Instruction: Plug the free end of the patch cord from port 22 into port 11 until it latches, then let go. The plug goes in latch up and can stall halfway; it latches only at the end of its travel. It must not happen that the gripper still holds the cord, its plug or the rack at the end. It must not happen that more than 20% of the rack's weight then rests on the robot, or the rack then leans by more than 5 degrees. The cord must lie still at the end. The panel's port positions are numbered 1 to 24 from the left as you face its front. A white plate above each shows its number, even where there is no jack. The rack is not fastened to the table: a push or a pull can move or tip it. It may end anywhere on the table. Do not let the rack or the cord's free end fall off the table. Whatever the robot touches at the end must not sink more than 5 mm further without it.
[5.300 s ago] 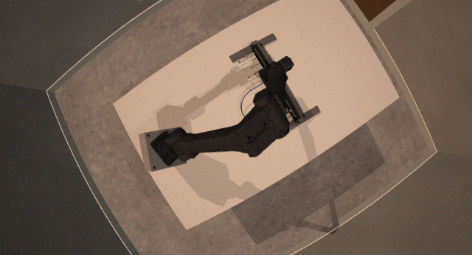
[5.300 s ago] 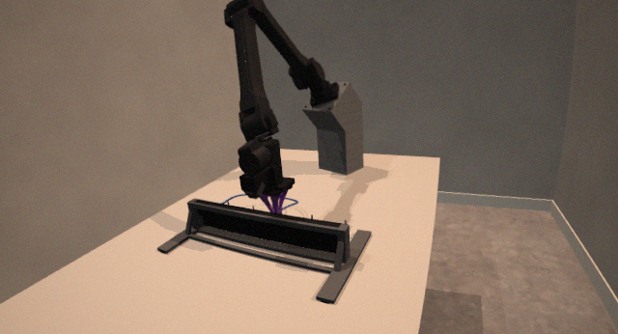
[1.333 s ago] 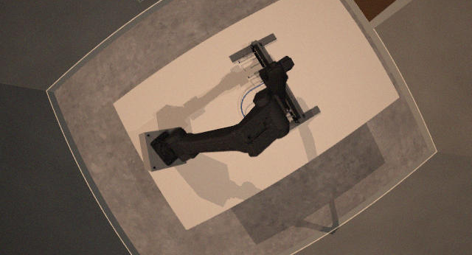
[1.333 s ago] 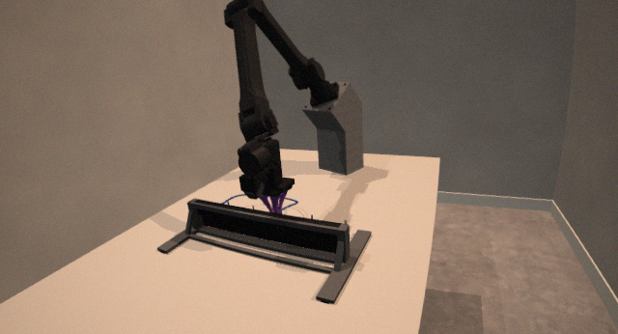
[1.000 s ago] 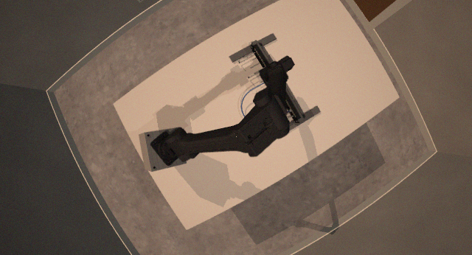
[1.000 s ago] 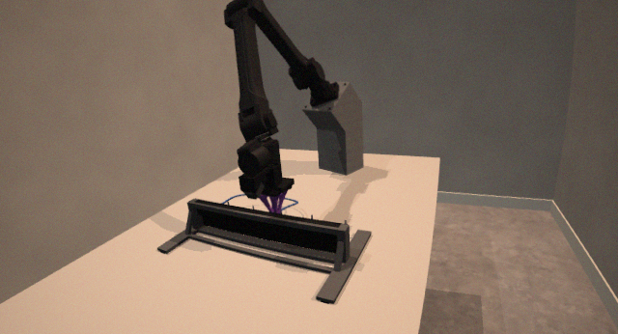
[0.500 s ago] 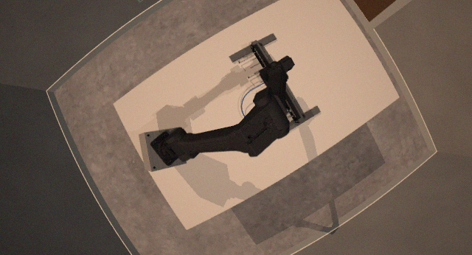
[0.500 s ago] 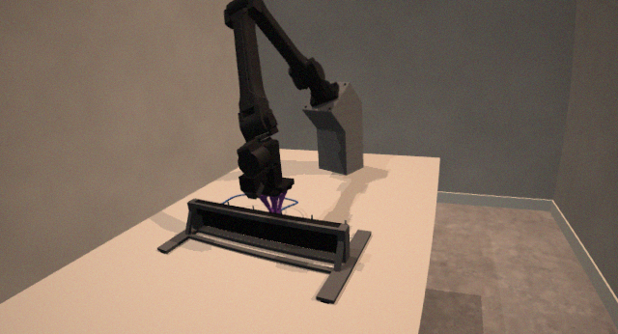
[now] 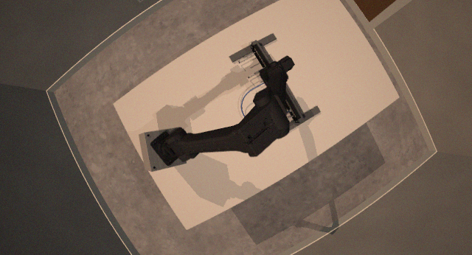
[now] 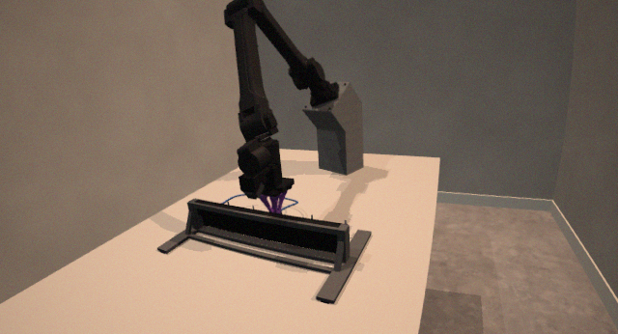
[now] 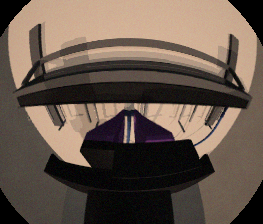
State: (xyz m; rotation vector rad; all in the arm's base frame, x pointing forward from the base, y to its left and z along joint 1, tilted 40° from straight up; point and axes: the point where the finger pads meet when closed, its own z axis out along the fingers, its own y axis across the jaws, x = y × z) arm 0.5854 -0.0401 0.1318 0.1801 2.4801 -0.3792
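Note:
The dark patch panel rack point(image 9: 294, 102) point(image 10: 270, 236) point(image 11: 129, 90) stands on two flat feet near the middle of the table. In the exterior view I see its back. My gripper point(image 10: 273, 205) point(image 11: 129, 113) has purple fingers. It points down at the panel's front side near the middle and is shut on the cord's free plug point(image 11: 126, 129). In the top view the arm's wrist hides the fingers. The blue patch cord point(image 9: 243, 100) point(image 10: 233, 198) point(image 11: 216, 127) loops over the table on the front side of the rack. The port numbers and the plug's depth in the jack cannot be read.
The beige table point(image 9: 332, 45) point(image 10: 193, 286) has edges all around the rack. The arm's grey base block point(image 10: 338, 131) stands directly on the table's far end. Grey floor lies below.

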